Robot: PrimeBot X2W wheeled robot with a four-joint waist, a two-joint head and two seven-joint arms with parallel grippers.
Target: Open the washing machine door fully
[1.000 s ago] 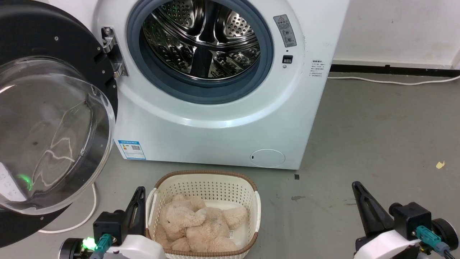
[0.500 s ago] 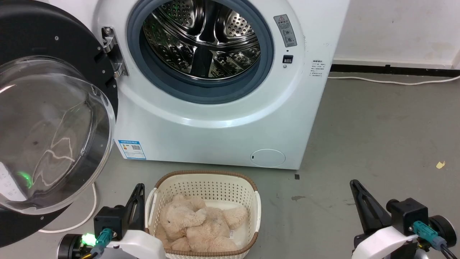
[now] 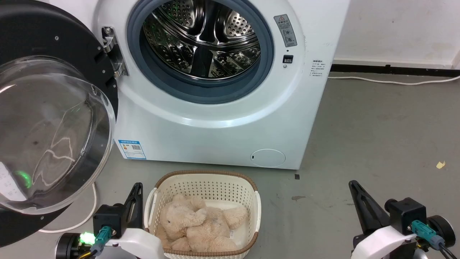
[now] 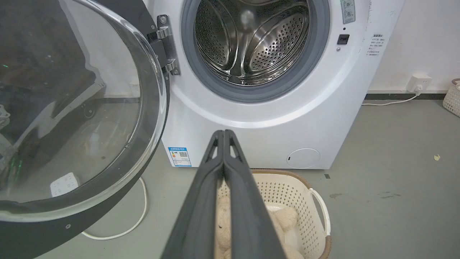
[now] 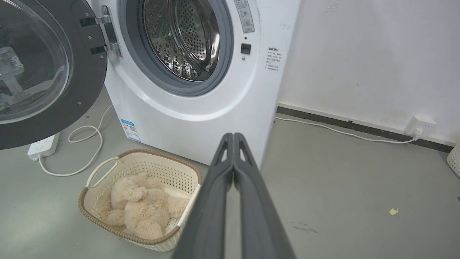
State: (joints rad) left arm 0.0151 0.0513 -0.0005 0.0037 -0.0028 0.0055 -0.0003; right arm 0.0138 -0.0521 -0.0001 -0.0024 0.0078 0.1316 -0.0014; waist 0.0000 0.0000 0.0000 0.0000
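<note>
Grey floor (image 3: pixel 377 136) bears the washing machine (image 3: pixel 215 136), basket (image 3: pixel 205 189) and white cable (image 3: pixel 95 201)

both the left gripper (image 3: pixel 137 186) and the right gripper (image 3: pixel 352 183) have edged slightly leftward, the left one drawing away from the basket (image 3: pixel 206 173) on its right.

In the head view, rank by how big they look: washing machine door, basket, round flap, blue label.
1. washing machine door (nearness to the camera enlarges it)
2. basket
3. round flap and blue label: about alike, no ranking
</note>
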